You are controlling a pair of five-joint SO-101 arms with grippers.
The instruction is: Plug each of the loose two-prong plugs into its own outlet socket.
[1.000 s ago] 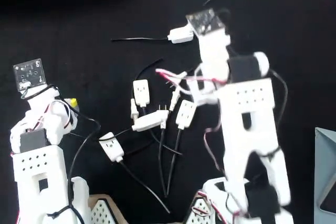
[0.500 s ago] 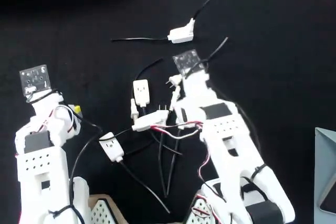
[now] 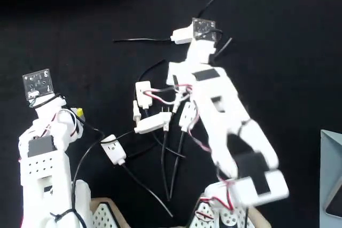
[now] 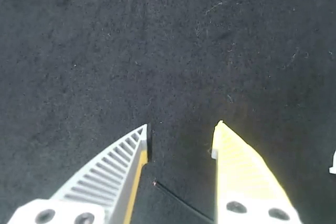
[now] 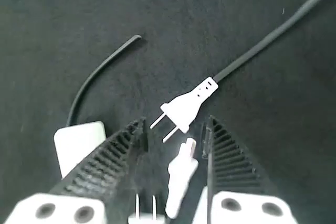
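Found the right gripper (image 5: 176, 121) spread wide just above a loose two-prong plug (image 5: 184, 109) on the black mat (image 5: 294, 129) (prongs toward the wrist), an outlet socket (image 5: 79, 142) just beside. Found the left gripper (image 4: 181, 125) spread too, over the black mat at the left of the table, apart from that plug.

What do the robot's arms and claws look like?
The left arm and the right arm are chunky white plastic blocks. Thin red and black wires loop along them, and each has a dark square board at the wrist. The left gripper has one white ribbed finger and one yellow one. The right gripper has dark ribbed fingers on white bases.
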